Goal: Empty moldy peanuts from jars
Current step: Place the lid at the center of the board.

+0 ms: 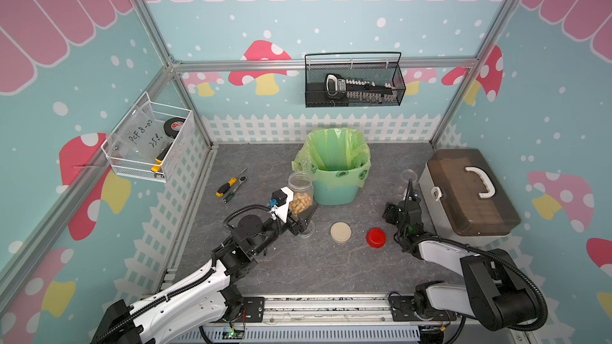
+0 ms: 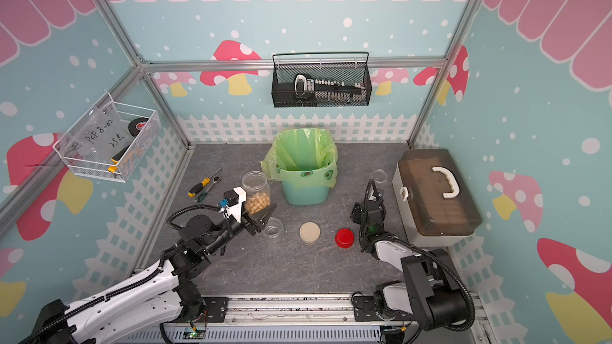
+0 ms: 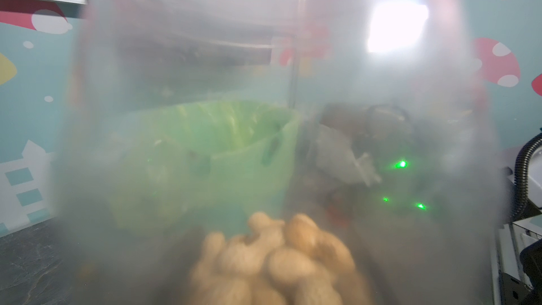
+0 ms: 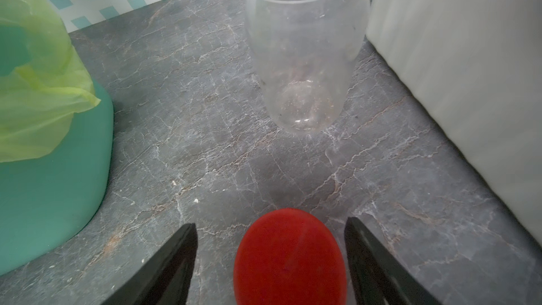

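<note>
Left fingers [image 2: 266,215] grip the jar [image 2: 255,182] of moldy peanuts [image 2: 257,202] at frame centre — carry its mouth over the bin [image 2: 304,191] before tipping — right fingers [image 4: 176,259] parted around the red lid [image 4: 289,259].

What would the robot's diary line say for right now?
left pincer: gripping open peanut jar beside bin | right pincer: open, red lid between jaws, untouched | peanuts: not yet dumped
</note>
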Motion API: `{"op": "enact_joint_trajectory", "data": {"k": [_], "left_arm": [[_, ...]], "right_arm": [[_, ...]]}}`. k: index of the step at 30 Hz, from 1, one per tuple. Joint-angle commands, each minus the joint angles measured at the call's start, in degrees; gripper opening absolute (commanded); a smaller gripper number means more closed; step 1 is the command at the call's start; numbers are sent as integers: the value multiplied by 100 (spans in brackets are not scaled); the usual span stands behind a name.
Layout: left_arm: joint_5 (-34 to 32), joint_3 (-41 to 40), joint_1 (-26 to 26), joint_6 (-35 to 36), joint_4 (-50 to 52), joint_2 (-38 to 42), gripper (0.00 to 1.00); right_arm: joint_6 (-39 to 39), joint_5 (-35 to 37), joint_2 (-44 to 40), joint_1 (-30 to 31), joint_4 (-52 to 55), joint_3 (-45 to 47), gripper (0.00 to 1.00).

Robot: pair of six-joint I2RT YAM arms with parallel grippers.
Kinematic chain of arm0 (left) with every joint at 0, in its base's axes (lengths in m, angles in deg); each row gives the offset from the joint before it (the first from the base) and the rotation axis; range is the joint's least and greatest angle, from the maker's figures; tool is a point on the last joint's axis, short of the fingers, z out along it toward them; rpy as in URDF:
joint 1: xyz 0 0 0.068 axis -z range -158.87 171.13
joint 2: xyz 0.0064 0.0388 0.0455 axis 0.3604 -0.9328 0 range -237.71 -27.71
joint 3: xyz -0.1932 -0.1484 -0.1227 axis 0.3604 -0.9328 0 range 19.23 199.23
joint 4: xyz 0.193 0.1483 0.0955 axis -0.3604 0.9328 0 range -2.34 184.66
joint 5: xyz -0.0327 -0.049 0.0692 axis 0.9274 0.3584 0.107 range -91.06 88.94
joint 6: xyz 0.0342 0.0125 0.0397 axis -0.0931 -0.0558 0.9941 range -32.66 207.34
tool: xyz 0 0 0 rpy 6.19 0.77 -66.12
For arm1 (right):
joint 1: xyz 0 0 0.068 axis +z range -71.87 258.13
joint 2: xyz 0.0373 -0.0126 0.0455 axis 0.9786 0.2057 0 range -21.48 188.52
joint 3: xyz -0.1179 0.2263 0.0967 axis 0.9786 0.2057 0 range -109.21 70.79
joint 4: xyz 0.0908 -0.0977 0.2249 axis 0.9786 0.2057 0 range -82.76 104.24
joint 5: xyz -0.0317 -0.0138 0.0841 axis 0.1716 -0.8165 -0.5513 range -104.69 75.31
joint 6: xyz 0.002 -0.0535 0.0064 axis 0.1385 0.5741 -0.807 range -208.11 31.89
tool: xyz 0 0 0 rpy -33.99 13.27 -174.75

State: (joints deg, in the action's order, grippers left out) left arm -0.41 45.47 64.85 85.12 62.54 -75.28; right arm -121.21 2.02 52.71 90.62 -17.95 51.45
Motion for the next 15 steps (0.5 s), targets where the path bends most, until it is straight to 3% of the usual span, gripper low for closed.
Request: {"op": "enact_joint_trajectory", "data": {"k": [1,9,15], "left_arm": [[31,-73,-58,3,-164,115,29],[54,-66,-83,-50,-190,64,28],[142,-14,-101,-85,-221,-71,29]], "right_arm": [[-76,-76,-60,43,58,-40,79],[433,-872,-437,43,665,-317,87],[803,-1841,-1432,25,1339,-521,99]]}}
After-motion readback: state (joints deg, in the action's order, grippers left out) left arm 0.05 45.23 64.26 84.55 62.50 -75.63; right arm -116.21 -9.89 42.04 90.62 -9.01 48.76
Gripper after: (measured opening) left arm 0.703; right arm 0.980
